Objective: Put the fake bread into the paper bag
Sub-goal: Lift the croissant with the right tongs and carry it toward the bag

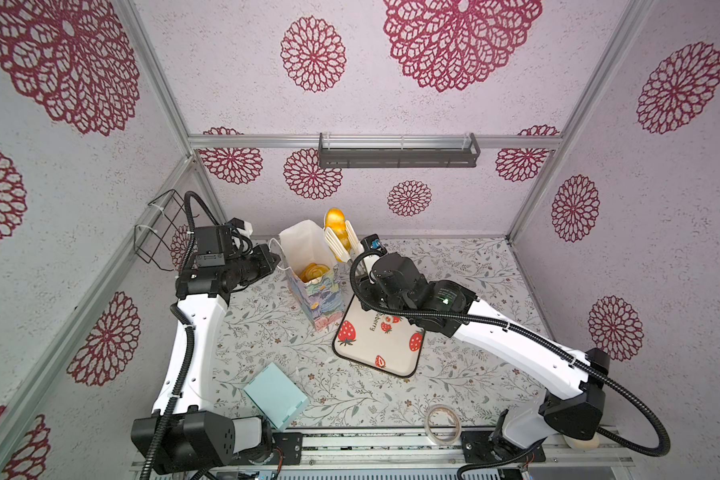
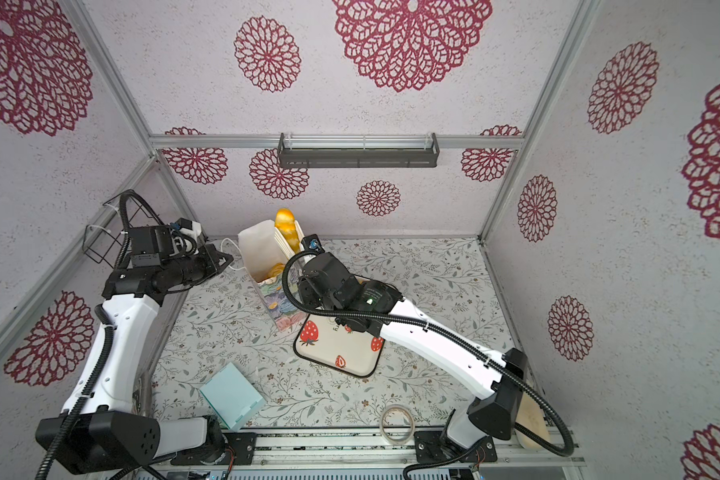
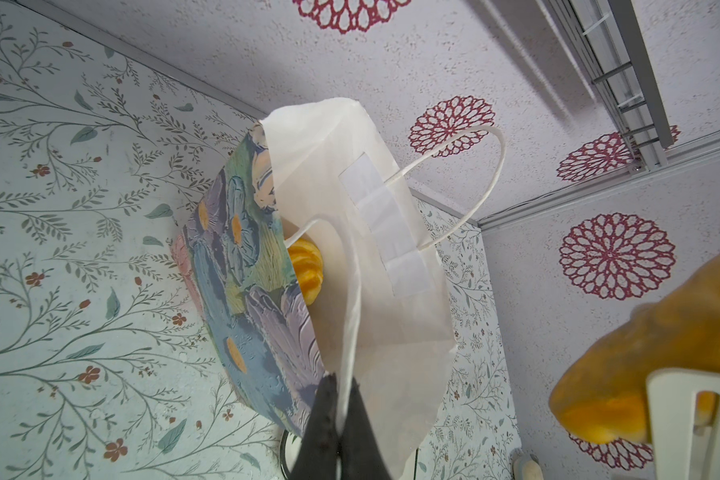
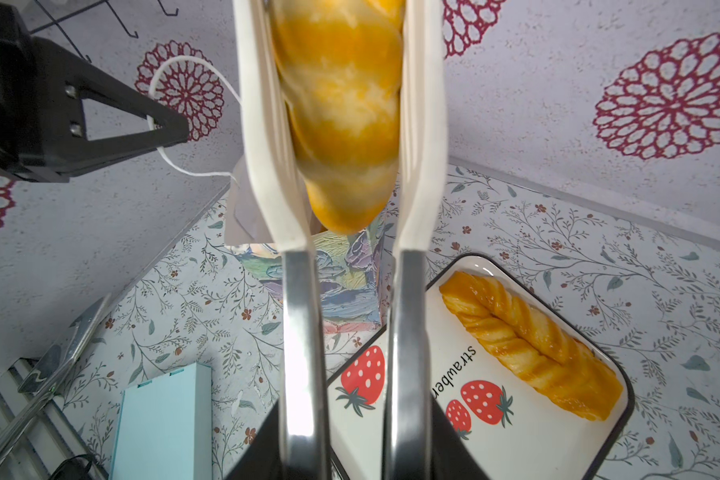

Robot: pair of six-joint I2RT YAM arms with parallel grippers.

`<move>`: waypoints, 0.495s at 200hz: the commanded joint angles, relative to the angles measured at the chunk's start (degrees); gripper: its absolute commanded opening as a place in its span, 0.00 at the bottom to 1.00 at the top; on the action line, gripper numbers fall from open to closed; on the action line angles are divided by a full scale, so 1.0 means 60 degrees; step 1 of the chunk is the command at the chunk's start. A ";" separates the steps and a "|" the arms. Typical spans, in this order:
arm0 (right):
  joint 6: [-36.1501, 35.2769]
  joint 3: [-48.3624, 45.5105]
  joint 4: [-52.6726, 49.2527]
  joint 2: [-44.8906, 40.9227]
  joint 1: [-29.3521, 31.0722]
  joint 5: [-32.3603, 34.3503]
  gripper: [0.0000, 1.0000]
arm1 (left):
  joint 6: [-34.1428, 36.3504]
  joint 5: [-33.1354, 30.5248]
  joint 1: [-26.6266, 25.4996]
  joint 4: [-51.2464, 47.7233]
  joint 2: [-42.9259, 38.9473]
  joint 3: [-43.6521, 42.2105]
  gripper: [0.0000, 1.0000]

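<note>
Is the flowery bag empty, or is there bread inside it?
Not empty. A golden striped roll lies at the bottom of the paper bag, seen through its open top in both top views.

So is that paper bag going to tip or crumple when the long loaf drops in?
Probably floppy: the paper bag shows a thin white wall bowing in the left wrist view. Tall and narrow, it could tip, though the left hand pinching its cord handle should steady it. The striped roll inside likely adds little ballast.
</note>
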 commanded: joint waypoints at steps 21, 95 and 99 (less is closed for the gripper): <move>-0.0238 0.0685 0.0746 0.0142 0.0110 -0.0008 0.38 | 0.0101 -0.0078 -0.0011 -0.0066 -0.0048 0.0177 0.00; -0.0281 0.1266 0.0586 0.0815 0.0154 -0.0366 0.39 | 0.0127 -0.0117 -0.0011 -0.0057 -0.0064 0.0130 0.00; -0.0274 0.1276 0.0591 0.0836 0.0161 -0.0369 0.39 | 0.0128 -0.0117 -0.0011 -0.0061 -0.0063 0.0133 0.00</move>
